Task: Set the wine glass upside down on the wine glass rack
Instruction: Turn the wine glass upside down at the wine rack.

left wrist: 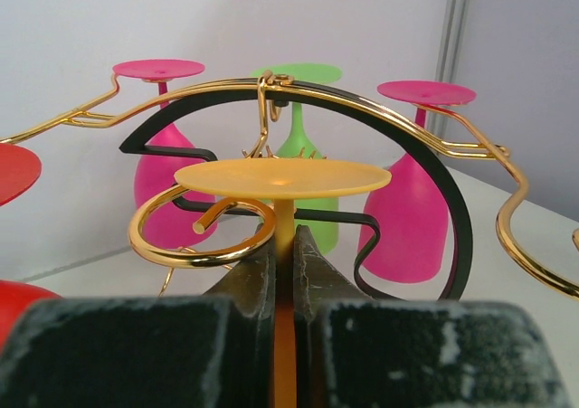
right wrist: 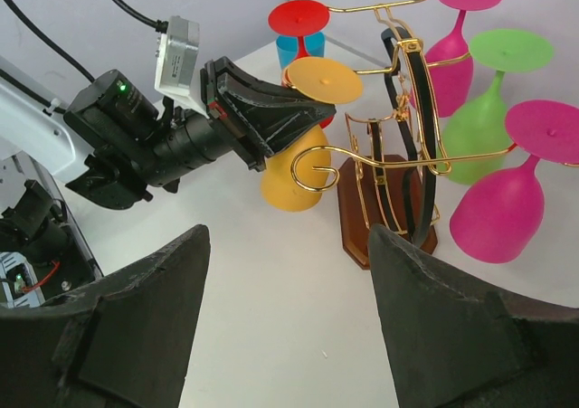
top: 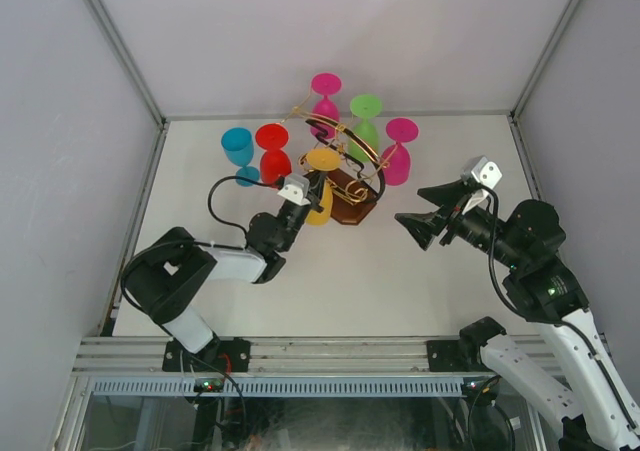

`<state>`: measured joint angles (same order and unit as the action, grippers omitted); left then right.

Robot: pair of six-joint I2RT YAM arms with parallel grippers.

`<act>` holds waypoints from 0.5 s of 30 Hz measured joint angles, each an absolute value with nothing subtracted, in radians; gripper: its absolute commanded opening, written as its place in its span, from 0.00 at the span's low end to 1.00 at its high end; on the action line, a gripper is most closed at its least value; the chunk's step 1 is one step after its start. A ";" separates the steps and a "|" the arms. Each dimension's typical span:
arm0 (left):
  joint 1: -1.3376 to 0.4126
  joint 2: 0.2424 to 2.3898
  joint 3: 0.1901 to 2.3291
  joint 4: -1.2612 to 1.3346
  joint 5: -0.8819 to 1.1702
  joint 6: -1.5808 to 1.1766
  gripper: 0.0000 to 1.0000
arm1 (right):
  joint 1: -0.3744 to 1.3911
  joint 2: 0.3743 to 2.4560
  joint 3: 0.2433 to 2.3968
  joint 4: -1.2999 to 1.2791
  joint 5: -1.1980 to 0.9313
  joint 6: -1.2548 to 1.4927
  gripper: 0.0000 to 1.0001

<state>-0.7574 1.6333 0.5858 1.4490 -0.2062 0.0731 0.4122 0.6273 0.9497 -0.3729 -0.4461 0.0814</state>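
A yellow wine glass (top: 322,203) hangs upside down, its foot disc (left wrist: 282,178) on top and its bowl (right wrist: 289,191) below. My left gripper (left wrist: 290,236) is shut on its stem, just under the foot. The stem stands right beside a curled scroll end (left wrist: 201,232) of the wine glass rack (top: 345,146), with the foot a little higher than that gold wire. The rack's brown base (right wrist: 384,218) stands to the right of the glass. My right gripper (right wrist: 289,245) is open and empty, off to the rack's right (top: 410,206), apart from everything.
Upside down on the rack hang a red glass (top: 273,151), a pink one (top: 325,96), a green one (top: 365,121) and another pink one (top: 398,151). A blue glass (top: 238,149) is at the far left. Walls close in the table on three sides.
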 measured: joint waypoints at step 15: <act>-0.682 1.681 0.661 1.449 -0.271 0.109 0.00 | 0.412 0.639 0.950 -0.373 -0.455 0.081 0.70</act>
